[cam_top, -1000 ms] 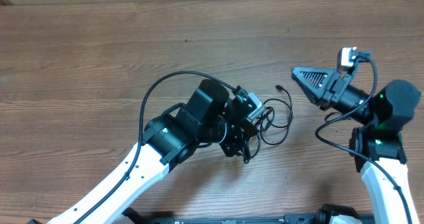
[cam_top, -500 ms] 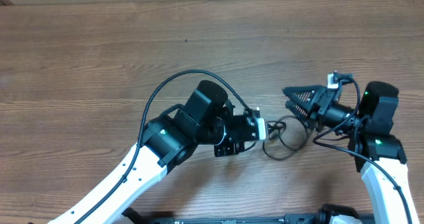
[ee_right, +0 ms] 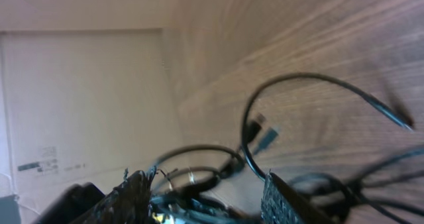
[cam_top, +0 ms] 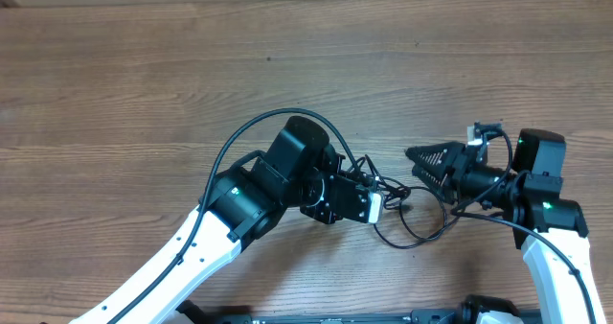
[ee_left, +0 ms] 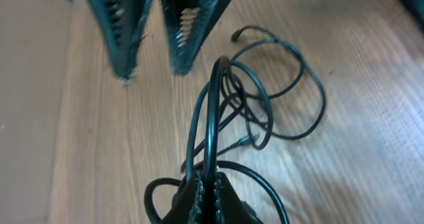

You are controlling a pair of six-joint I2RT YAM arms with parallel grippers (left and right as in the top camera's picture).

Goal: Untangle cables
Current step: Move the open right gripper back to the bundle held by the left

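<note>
Black cables (ee_left: 211,118) pinched in closed left jaws, right jaws half-open, empty, now nearer them.

The thin black looped cables (ee_left: 210,124) are held up above the brown wooden table (cam_top: 144,75), between the left fingers (ee_left: 228,204) and the right fingers (cam_top: 433,159).

Matt wood-grain table (cam_top: 144,94), glossy blk rubbery cables (ee_left: 212,118), ribbed plastic fingers (ee_left: 192,22)

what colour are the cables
The cables are black, with a plain surface; they show best in the left wrist view.
</note>
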